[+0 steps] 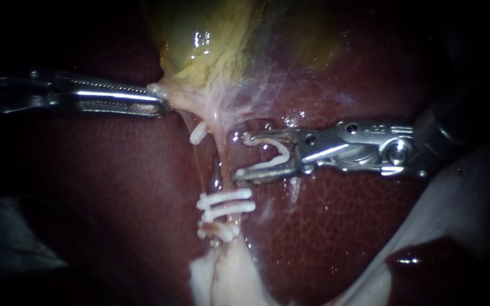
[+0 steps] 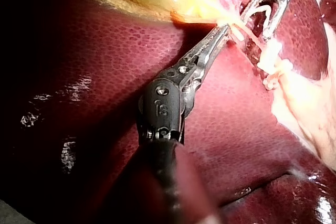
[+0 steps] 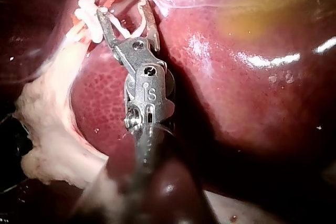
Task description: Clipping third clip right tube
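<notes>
Under the yellow gallbladder (image 1: 216,39) two thin tubes run down. The right tube (image 1: 223,161) carries two white clips (image 1: 226,202) low down, with a third clip (image 1: 218,231) just beneath them. The left tube bears one clip (image 1: 198,133). My right instrument (image 1: 237,155) holds an open white clip (image 1: 276,153) between its spread jaws, whose tips sit just right of the right tube, above the clips. My left instrument (image 1: 159,97) is shut on pale tissue at the gallbladder's neck, pulling it left. The left wrist view shows that grip (image 2: 223,30); the right wrist view shows the loaded jaws (image 3: 123,9).
Dark red liver (image 1: 341,226) lies all around and behind the tubes. Whitish fatty tissue (image 1: 222,277) hangs below the clips. A pale sheet (image 1: 443,215) borders the liver at lower right.
</notes>
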{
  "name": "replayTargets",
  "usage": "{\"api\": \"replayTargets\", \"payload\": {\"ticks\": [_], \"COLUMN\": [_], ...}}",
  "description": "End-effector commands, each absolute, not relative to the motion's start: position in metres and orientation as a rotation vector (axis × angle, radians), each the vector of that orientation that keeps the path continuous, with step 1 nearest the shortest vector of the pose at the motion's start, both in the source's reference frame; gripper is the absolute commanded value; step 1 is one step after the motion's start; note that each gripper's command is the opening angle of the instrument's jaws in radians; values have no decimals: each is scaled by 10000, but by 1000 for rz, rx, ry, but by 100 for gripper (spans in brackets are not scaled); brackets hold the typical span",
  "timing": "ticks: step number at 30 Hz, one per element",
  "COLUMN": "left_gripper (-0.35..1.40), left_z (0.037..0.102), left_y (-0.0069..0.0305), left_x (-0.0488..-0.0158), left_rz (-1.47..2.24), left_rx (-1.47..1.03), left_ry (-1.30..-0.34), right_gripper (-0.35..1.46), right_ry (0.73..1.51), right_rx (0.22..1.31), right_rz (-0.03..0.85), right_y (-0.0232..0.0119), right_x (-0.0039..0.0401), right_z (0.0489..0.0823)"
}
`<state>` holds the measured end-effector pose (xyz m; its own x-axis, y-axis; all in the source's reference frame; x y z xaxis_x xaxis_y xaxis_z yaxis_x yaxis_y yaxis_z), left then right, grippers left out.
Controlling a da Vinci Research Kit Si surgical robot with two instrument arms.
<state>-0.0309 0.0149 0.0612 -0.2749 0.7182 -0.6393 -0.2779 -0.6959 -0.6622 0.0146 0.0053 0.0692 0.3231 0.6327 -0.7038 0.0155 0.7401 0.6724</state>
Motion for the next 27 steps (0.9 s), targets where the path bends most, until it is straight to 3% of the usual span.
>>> {"api": "replayTargets", "payload": {"ticks": [1, 12, 27], "left_gripper": [-35, -35, -35], "left_z": [612, 611, 610], "left_y": [149, 148, 148], "left_x": [-309, -309, -309], "left_rz": [2016, 2015, 2015], "left_rx": [-1331, -1331, -1331], "left_ry": [-569, -568, -569], "right_gripper": [50, 49, 45], "right_ry": [1199, 1320, 1383], "right_rx": [667, 869, 921], "right_rz": [457, 529, 538], "right_y": [54, 51, 56], "right_x": [149, 183, 197], "right_z": [695, 693, 652]}}
